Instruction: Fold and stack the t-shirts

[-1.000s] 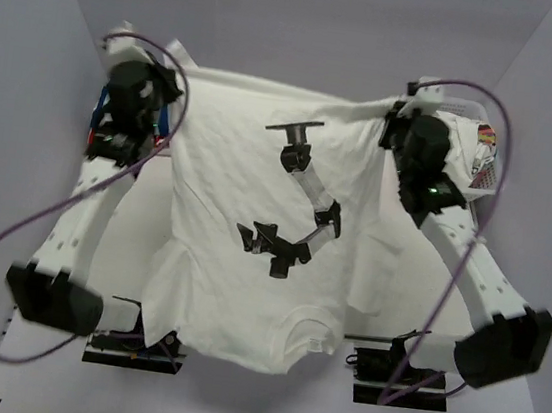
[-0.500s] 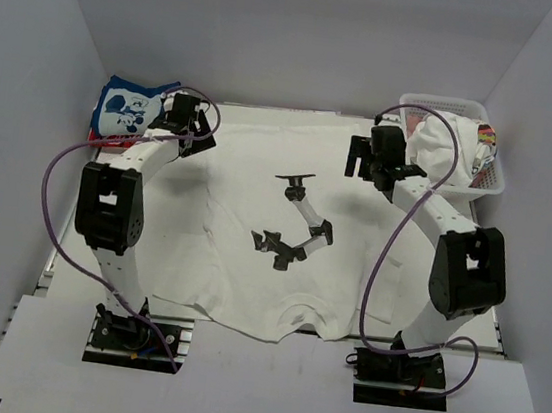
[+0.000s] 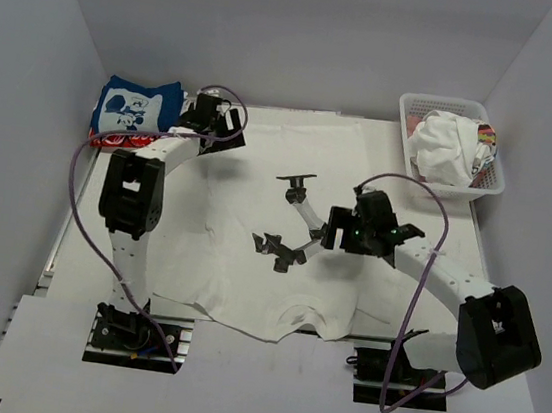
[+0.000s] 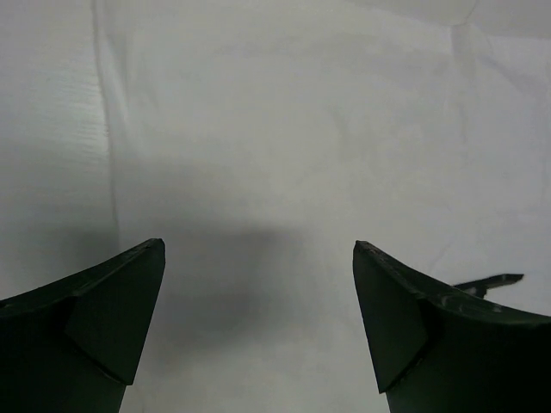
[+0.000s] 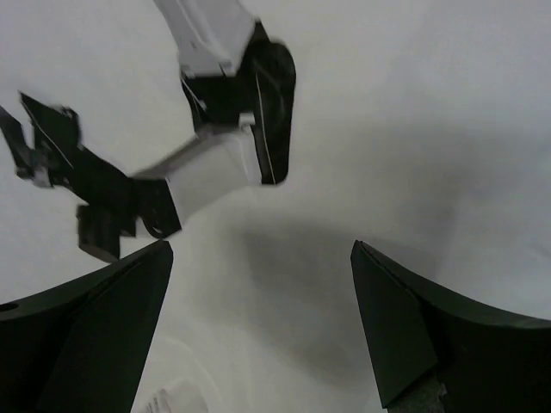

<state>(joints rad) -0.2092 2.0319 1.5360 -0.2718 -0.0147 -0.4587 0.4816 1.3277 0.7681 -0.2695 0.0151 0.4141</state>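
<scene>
**Big white tee laid flat, both grippers empty above it**

I have the large plain white t-shirt (image 3: 248,188) spread across the middle of the table (image 3: 500,224), collar at the near edge and hem at the far edge, its black robot-arm print (image 3: 294,224) face up. My left gripper (image 4: 258,245) sits over the far-left corner of the cloth, fingers apart with nothing between them. My right gripper (image 5: 261,245) is just beside the print, also spread wide and empty.

The blue tee (image 3: 137,107) lies folded at the far left on a red patterned one (image 3: 113,138). Another white tee (image 3: 444,152) is bunched in the basket (image 3: 408,117) at the far right.

I expect this shirt to be light, limp and quick to wrinkle, so it will drape from any pinch point. I would take it at the edges, one hand on a hem corner and the other on the shoulder of the same side. I would pinch both layers so the side folds over evenly.
</scene>
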